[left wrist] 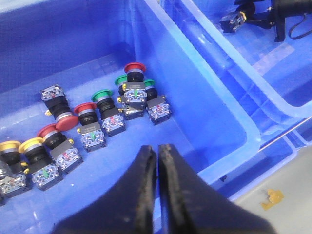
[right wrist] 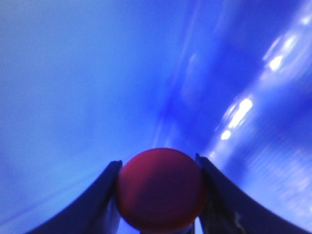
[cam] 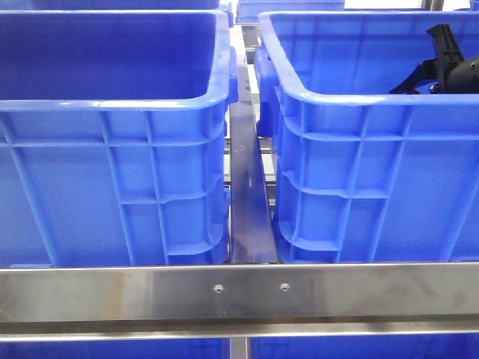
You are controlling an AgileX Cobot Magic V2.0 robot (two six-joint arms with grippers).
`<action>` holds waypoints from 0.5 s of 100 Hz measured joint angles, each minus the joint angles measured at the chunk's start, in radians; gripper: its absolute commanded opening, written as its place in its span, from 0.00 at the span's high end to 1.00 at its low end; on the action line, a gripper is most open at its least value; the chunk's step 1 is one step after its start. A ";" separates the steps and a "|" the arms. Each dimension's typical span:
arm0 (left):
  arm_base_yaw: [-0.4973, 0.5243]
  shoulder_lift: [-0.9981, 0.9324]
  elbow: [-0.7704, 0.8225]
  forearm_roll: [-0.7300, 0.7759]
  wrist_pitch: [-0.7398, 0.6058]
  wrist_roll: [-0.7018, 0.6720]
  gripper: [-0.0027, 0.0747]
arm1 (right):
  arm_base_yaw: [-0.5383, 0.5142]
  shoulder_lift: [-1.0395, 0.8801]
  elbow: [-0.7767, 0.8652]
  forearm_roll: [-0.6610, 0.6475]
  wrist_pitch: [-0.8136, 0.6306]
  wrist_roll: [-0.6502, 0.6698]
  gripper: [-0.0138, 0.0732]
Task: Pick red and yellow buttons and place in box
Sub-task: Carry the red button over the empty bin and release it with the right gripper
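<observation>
A red button [right wrist: 161, 189] sat clamped between the right fingers [right wrist: 219, 195], its domed cap filling the gap and touching both of them. Beyond it the right wrist view showed only blurred blue plastic with a few bright glints, so its exact place inside the container could not be told. In the front view the right gripper [cam: 441, 67] hung inside the right-hand blue box [cam: 359, 172], close to its far right side, below the rim.

The left fingers [left wrist: 157, 195] were pressed together with only a thin slit between them and nothing held. Just ahead of them, on the floor of the left blue bin [left wrist: 204, 112], lay a cluster of push buttons with black bodies and clear contact blocks. Off to the left were two yellow buttons [left wrist: 30, 145] and a red-capped one [left wrist: 48, 131]. Nearer the fingers lay another red-capped button [left wrist: 85, 108], beside it a green button [left wrist: 102, 94]. Nearest the fingers stood a red button [left wrist: 133, 68] with two more green caps [left wrist: 122, 80] beside it. One button [left wrist: 63, 122] lay tipped over, red cap down.

A steel rail [cam: 239, 293] crossed in front of both containers.
</observation>
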 measured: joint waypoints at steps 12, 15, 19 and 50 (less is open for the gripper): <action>0.000 0.000 0.000 -0.001 0.000 0.000 0.99 | 0.000 0.000 0.000 0.000 -0.005 0.014 0.77; 0.000 0.000 0.000 -0.002 0.000 0.000 0.99 | 0.000 0.000 0.000 0.000 -0.005 0.017 0.77; 0.000 0.000 0.000 -0.002 0.000 0.000 0.99 | 0.000 0.000 0.000 0.000 -0.010 0.022 0.77; 0.000 0.000 0.000 -0.002 0.000 0.000 0.99 | 0.000 0.000 0.000 0.000 -0.016 0.026 0.42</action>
